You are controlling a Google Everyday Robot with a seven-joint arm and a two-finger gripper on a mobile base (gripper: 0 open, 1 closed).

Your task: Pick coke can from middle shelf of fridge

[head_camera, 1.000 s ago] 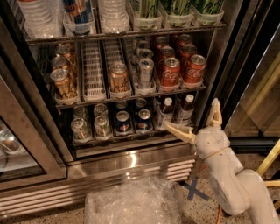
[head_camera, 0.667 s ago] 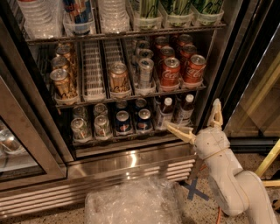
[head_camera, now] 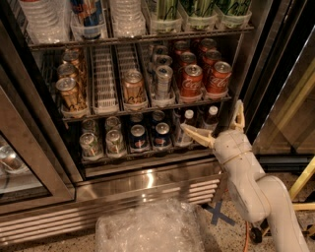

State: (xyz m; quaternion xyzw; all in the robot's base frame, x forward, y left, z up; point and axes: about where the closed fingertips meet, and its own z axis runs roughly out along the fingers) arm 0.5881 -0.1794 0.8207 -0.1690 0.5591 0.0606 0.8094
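- The fridge [head_camera: 147, 181] stands open to the camera, with dark-framed glass, wire shelves and a stainless steel base with a louvred grille.
- The top shelf in view holds clear bottles [head_camera: 127, 17] and clear tubs [head_camera: 199, 14] with green contents.
- The middle shelf [head_camera: 147, 109] carries long white ribbed lanes behind a clear front lip.
- From the left, its lanes hold gold-tan cans [head_camera: 69, 93], then one white ribbed lane [head_camera: 103, 78] with its ribs bare. Next come a single gold-tan can [head_camera: 133, 87] at the front and a row of silver cans [head_camera: 162, 81].
- The two right-hand lanes of the middle shelf hold red cans in rows running back. The coke can [head_camera: 191, 81] stands upright at the front of one lane, just beside a second red can [head_camera: 218, 78] to its right.
- The bottom shelf holds silver-topped cans [head_camera: 91, 143] at the left, blue cans [head_camera: 139, 137] in the middle and small white-capped bottles [head_camera: 188, 118] at the right.
- The hand [head_camera: 211, 116] hangs in front of the bottom shelf's right end, below the red cans and apart from them.
- Its two fingers are spread wide and grip nothing. One finger points left toward the small bottles and the other points up beside the dark door frame.
- The white arm [head_camera: 256, 192] runs down to the lower right corner.
- The floor [head_camera: 59, 242] is speckled. A crumpled clear plastic sheet [head_camera: 147, 227] lies on it in front of the grille, near a blue tape cross [head_camera: 218, 214].
- A glass door [head_camera: 19, 162] stands at the left, and yellow bars [head_camera: 300, 183] cross at the right.
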